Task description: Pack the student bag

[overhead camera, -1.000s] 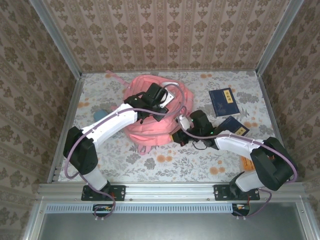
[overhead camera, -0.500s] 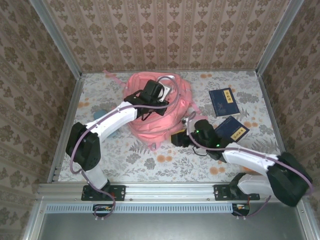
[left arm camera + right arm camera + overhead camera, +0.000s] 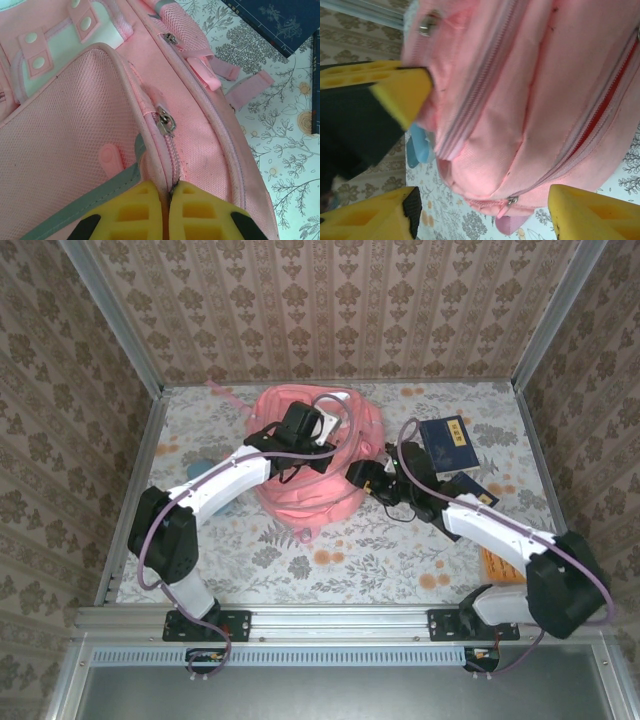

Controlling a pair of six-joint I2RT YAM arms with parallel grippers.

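The student bag [image 3: 312,465], a soft pink backpack, lies in the middle of the floral table. My left gripper [image 3: 298,432] rests on top of it. Its yellow fingers [image 3: 140,212] are shut on a fold of the bag's [image 3: 70,125] fabric at the zipper seam, just below a metal zipper pull [image 3: 165,123]. My right gripper [image 3: 366,478] is at the bag's right edge, open. Its yellow fingertips [image 3: 387,215] stand wide apart, and the bag's [image 3: 520,100] bulging end and a small zipper pull [image 3: 511,201] lie between them, untouched.
Two dark blue books [image 3: 447,443] [image 3: 468,496] lie right of the bag, both showing in the left wrist view [image 3: 280,20]. A teal pencil case [image 3: 200,468] sits left of the bag, also behind it in the right wrist view [image 3: 417,147]. An orange item [image 3: 500,565] lies near the right front edge.
My right gripper opened and moved from the bag's near-right corner up along its right side. The left gripper, still shut on the fabric, pulled the bag slightly toward the back wall.
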